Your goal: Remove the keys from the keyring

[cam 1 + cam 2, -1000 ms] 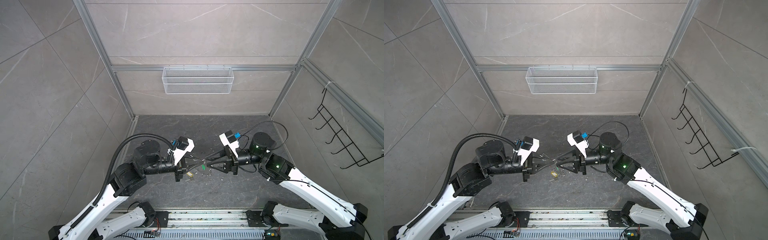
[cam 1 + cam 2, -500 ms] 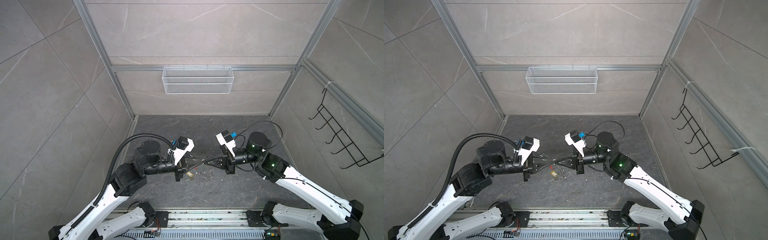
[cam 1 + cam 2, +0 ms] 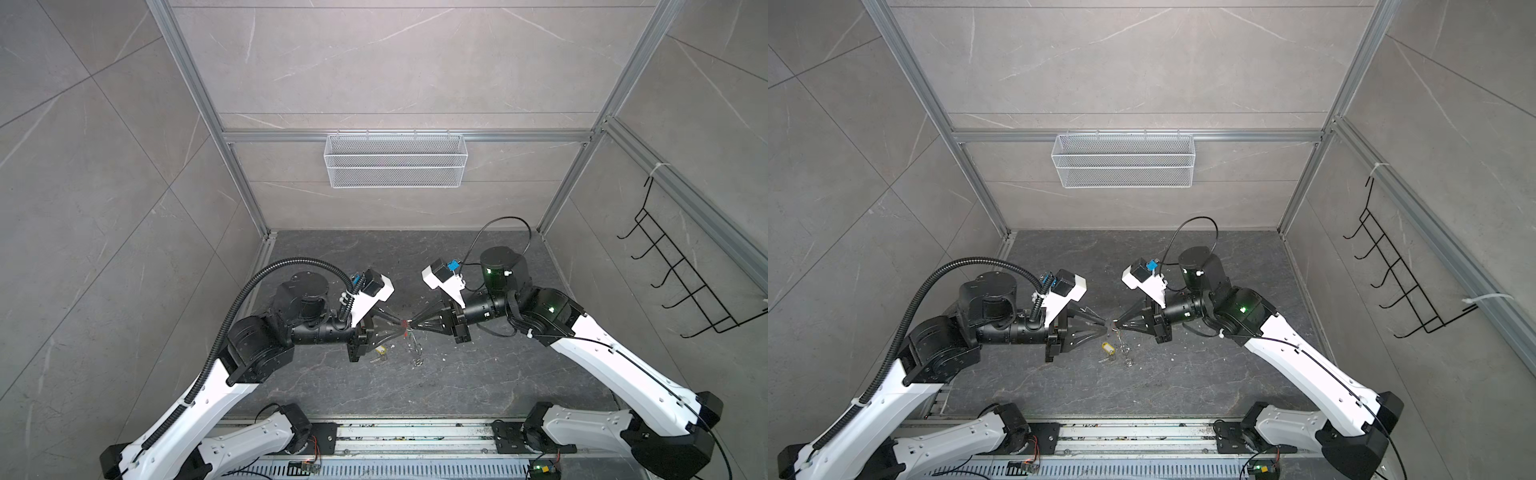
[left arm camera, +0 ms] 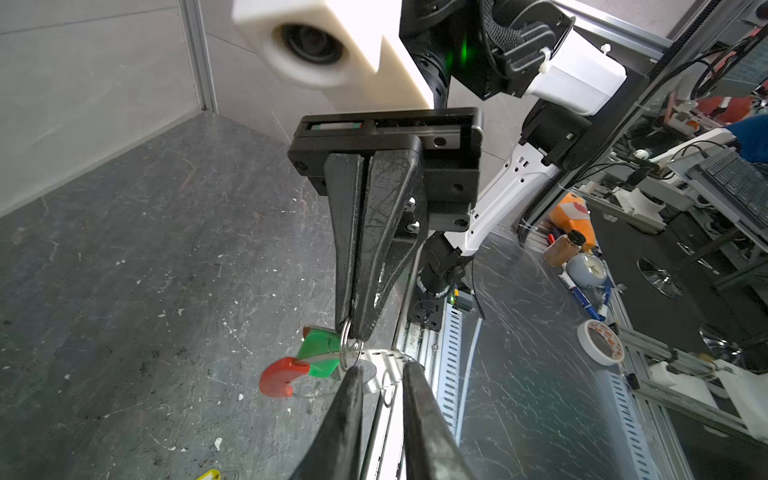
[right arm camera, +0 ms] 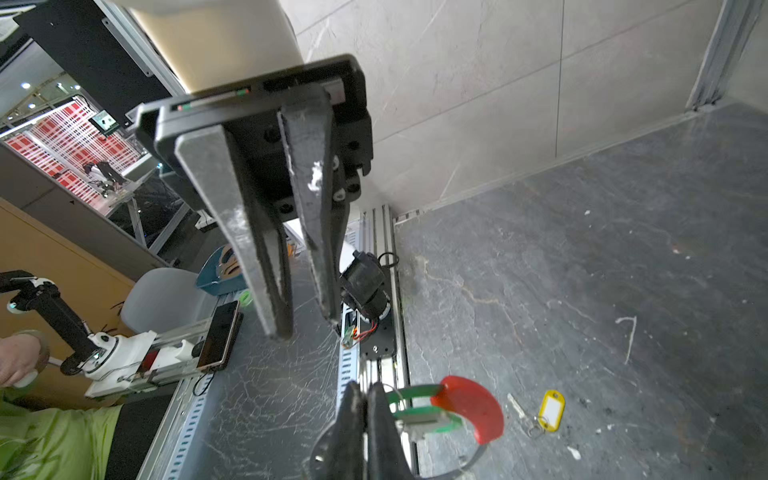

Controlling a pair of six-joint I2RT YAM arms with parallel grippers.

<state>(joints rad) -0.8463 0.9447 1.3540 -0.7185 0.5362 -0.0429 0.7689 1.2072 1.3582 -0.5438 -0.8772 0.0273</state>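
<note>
Two near-identical high views look down on your whole surface. Close up, the left wrist camera faces the right tool, the right wrist camera the left tool; both show the green-tagged key.

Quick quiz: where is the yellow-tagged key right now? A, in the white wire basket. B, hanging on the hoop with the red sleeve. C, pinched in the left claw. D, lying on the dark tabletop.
D: the yellow-tagged key lies flat on the dark tabletop, apart from the keyring, which is up in the air with the green-tagged key at the shut right claw.
</note>
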